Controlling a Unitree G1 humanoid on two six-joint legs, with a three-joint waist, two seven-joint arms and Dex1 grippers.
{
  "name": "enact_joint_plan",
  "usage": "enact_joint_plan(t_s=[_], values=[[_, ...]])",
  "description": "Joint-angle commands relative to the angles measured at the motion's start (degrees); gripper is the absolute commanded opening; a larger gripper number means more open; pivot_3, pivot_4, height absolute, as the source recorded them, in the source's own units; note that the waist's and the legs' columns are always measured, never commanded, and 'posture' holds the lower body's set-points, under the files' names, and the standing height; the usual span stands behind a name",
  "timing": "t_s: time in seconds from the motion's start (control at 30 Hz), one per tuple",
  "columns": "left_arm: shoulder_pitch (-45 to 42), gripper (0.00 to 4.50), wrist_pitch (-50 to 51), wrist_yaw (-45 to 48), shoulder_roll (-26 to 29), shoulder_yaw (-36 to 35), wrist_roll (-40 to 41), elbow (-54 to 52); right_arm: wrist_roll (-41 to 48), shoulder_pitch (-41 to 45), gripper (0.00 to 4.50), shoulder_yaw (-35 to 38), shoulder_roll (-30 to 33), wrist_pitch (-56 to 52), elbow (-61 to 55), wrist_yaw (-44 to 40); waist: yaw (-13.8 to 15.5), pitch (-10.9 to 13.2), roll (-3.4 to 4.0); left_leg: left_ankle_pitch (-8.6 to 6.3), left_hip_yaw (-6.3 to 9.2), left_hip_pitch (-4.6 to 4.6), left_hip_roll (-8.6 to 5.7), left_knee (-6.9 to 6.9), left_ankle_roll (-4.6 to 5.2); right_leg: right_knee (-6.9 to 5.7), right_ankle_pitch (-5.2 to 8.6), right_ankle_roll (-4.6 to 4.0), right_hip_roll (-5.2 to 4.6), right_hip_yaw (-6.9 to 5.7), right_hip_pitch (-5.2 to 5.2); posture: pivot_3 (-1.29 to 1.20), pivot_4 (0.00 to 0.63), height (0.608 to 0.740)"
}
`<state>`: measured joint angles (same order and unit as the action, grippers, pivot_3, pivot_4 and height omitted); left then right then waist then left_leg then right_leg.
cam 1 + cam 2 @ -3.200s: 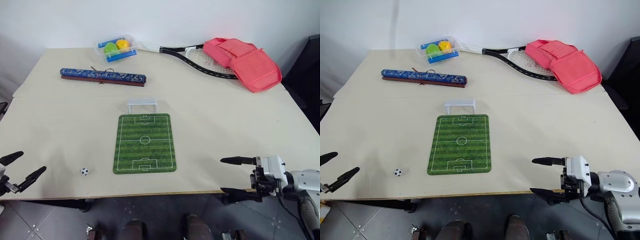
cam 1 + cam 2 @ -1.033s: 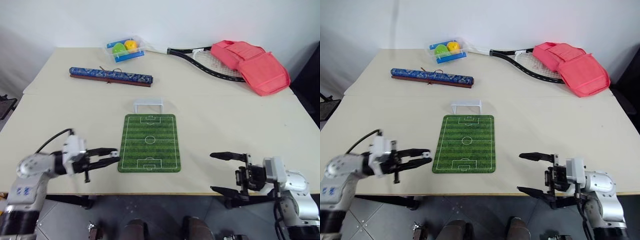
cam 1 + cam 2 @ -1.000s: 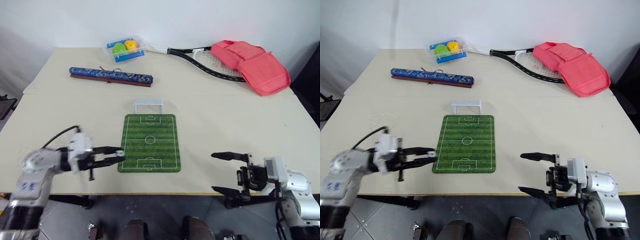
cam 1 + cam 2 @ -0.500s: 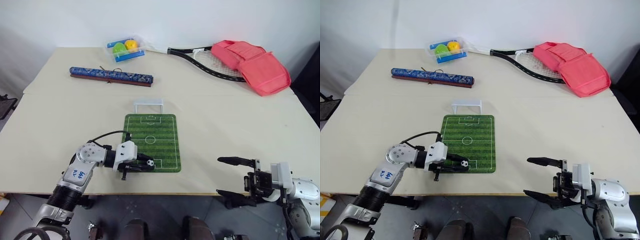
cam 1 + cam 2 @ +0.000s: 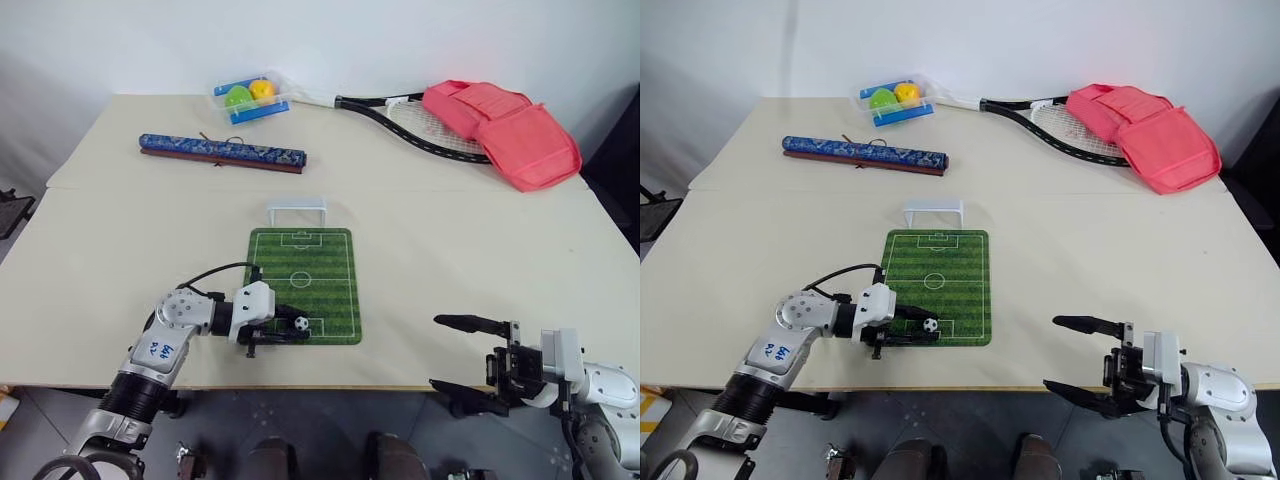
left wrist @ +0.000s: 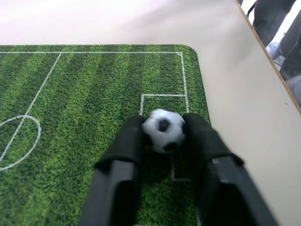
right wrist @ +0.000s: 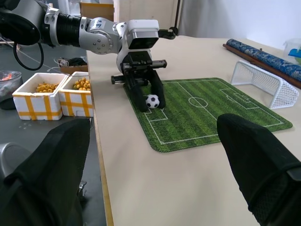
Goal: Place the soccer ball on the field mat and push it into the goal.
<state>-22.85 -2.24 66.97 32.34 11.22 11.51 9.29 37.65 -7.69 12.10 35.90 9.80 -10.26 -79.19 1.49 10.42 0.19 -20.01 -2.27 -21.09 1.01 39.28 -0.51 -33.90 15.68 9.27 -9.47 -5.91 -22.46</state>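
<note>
The soccer ball [image 5: 301, 323], tiny and white with black patches, rests on the near end of the field mat [image 5: 310, 265], by the near penalty box. My left gripper [image 5: 300, 327] reaches in from the mat's left edge, lying low. In the left wrist view its fingers [image 6: 129, 141] press both sides of the soccer ball [image 6: 163, 130]. The white goal [image 5: 297, 211] stands just past the mat's far end. My right gripper [image 5: 436, 352] hangs open at the table's front right edge, with nothing between its fingers.
At the back stand a clear box [image 5: 245, 95] with green and orange balls, a rolled blue scroll [image 5: 222, 153], a tennis racket [image 5: 410, 115] and a pink bag [image 5: 505, 130]. White boxes [image 7: 42, 89] sit on the floor beside the table.
Earlier my left gripper carried the ball rightward from beside the mat and lowered it onto the mat's near end. In the last half second nothing visibly moved.
</note>
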Motion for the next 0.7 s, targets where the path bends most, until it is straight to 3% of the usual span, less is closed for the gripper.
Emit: enact_joint_plan(t_s=[0.03, 0.13, 0.47, 0.7], values=[[-0.1, 2.92, -0.7, 0.6, 0.0, -1.5, 1.8, -2.1, 1.1, -0.7, 4.50, 0.3, -0.1, -0.8, -3.4, 1.0, 0.0, 0.0, 0.00, 0.00, 0.00, 0.00, 0.00, 0.00, 0.00, 0.00, 0.00, 0.00, 0.00, 0.00, 0.00, 0.00, 0.150, 0.740], [0.1, 3.79, -1.3, 0.8, 0.3, -1.9, 2.1, -2.5, 1.2, -0.8, 4.50, 0.1, -0.2, -1.4, -4.1, 1.5, 0.0, 0.0, 0.00, 0.00, 0.00, 0.00, 0.00, 0.00, 0.00, 0.00, 0.00, 0.00, 0.00, 0.00, 0.00, 0.00, 0.150, 0.740], [1.1, 3.79, -2.0, 0.9, 0.5, -3.9, 3.4, -3.2, 1.3, -1.2, 4.50, -0.6, -1.3, -1.5, -3.3, 0.8, 0.0, 0.0, 0.00, 0.00, 0.00, 0.00, 0.00, 0.00, 0.00, 0.00, 0.00, 0.00, 0.00, 0.00, 0.00, 0.00, 0.150, 0.740], [10.2, 3.79, 0.9, 6.5, 7.4, -15.2, 15.6, -11.1, 1.2, -1.7, 4.50, -0.3, -2.5, 0.2, -2.7, -0.4, -0.4, 0.0, 0.00, 0.00, 0.01, 0.01, 0.04, -0.02, 0.00, -0.01, 0.00, -0.01, 0.00, 0.00, -0.03, 0.00, 0.150, 0.740]])
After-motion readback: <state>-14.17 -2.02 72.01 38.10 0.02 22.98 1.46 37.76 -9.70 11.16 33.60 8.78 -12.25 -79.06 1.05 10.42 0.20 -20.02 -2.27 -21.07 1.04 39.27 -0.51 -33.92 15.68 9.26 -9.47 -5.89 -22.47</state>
